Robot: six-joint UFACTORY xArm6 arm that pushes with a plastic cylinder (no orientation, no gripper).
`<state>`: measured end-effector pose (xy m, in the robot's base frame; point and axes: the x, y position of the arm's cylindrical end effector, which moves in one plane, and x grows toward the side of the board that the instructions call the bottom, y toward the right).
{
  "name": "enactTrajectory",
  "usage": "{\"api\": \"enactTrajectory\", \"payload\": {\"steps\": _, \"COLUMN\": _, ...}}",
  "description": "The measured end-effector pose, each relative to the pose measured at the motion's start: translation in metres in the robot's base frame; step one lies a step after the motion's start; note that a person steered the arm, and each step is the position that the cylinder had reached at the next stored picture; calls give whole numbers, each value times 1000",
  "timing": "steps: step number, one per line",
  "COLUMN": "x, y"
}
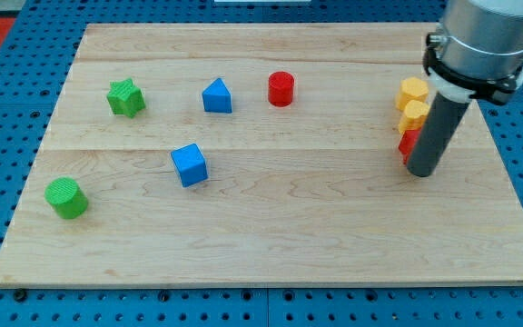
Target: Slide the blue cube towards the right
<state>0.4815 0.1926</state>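
My tip (422, 172) upright, far right of blue cube (189, 164)

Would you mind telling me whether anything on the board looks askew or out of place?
Nothing is damaged or spilled. The blue cube sits turned askew to the board's edges. My tip is far off at the view's right, beside a partly hidden red block, not near the cube.

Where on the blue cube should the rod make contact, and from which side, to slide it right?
Press my tip low against the blue cube on its face toward the view's left. The cube sits slightly turned, so aim at the face's middle, or it will probably spin. My tip now stands far off at the view's right, beside a red block and two yellow blocks.
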Motion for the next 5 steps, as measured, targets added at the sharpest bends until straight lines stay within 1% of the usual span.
{"api": "enactTrajectory", "payload": {"steps": 1, "x": 21, "y": 1}}
{"api": "enactTrajectory", "payload": {"steps": 2, "x": 16, "y": 6}}
{"api": "enactTrajectory", "payload": {"steps": 3, "x": -14, "y": 6}}
{"api": "enactTrajectory", "payload": {"steps": 4, "x": -6, "y": 6}}
{"api": "enactTrajectory", "payload": {"steps": 5, "x": 38, "y": -16}}
